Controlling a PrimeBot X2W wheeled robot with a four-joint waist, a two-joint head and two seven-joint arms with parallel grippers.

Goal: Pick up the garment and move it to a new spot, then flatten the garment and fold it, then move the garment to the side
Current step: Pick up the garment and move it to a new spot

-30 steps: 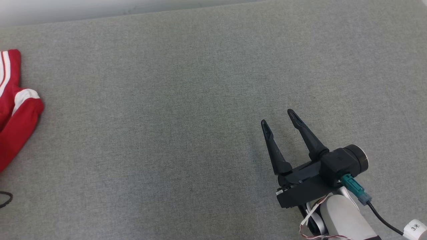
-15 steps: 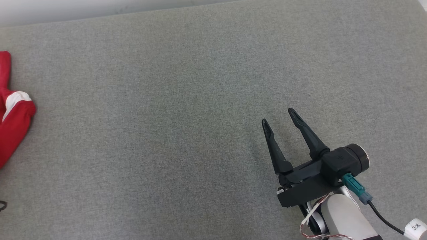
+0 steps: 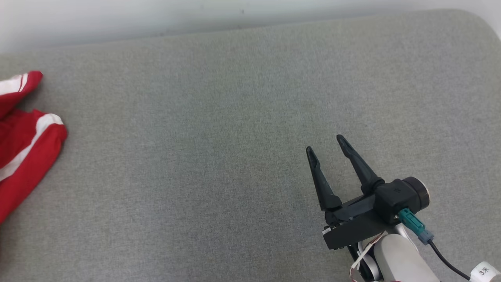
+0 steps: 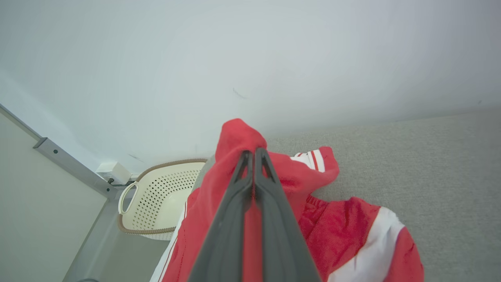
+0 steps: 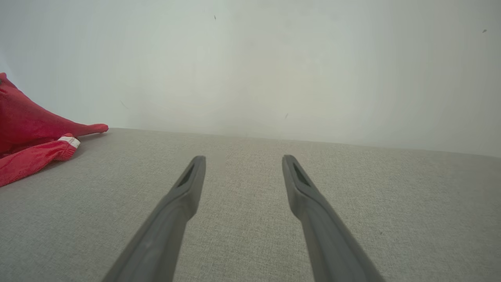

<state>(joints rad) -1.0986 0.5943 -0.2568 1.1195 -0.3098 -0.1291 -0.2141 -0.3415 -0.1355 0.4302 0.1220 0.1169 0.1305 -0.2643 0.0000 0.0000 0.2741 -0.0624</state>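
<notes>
- Since a second ago the left gripper (image 4: 254, 154) has gone from wide apart to fully together. The head camera has also tipped a little, so more of the pale wall (image 3: 156, 15) shows along the top; that shift belongs to the camera, not the scene.
- Beyond that shift, the garment (image 3: 27, 156) has changed shape at the left edge of the head view. A white-striped end now points up and to the right above the red sleeve-like fold, where the cloth lay flatter before.
- In the left wrist view the two dark fingers (image 4: 235, 219) are pressed together with red cloth between them and a peak of cloth bunched just past the tips. I read this as a grip clamped on the garment.
- Most of the garment lies at the far left end of the grey fabric worktop (image 3: 219, 137), near its edge. A perforated cream basket (image 4: 164, 196) is seen past that edge.
- At the lower right of the head view, the right gripper (image 3: 324, 144) has its fingers wide apart over bare worktop. It is well apart from the garment and holds nothing.
- Step in hand: the first one, picking the garment up. The grasp looks made, and the carry is yet to come.
- Next move, as I judge it: raise the left arm until the trailing cloth hangs free, then bring it toward the open middle of the worktop where both arms can reach.
- Because the grip is on a bunched fold rather than a hem, the cloth will likely land crumpled, so flattening will probably need the right gripper on a second edge.
</notes>
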